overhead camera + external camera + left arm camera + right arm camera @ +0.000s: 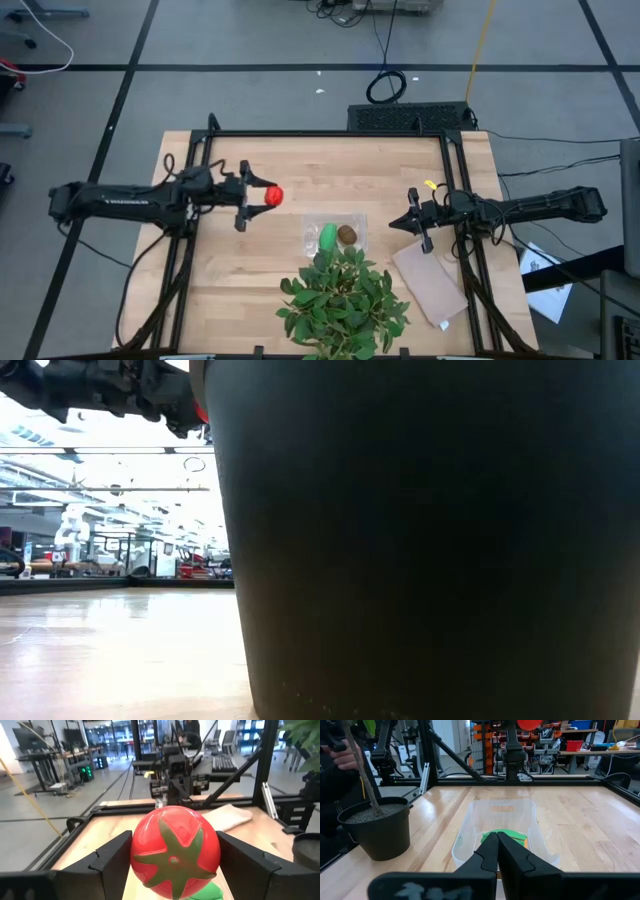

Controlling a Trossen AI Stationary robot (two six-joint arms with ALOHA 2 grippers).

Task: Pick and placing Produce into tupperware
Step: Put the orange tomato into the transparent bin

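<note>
Above the table's left half, the left gripper (262, 197) grasps the tomato (273, 196) aloft.
The tupperware (357, 222) mid-table holds the green piece (327, 237) and kiwi (347, 235); the right gripper (404, 222) waits beside it, jaws clenched empty.

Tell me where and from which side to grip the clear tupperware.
Grip the tupperware by one of its thin upright side walls, coming from above, one finger inside and one outside. It is open-topped and shallow; avoid the end holding the green piece and kiwi.

Bare table (280, 160) lies open; plant (345, 300) crowds tupperware (335, 236).
</note>
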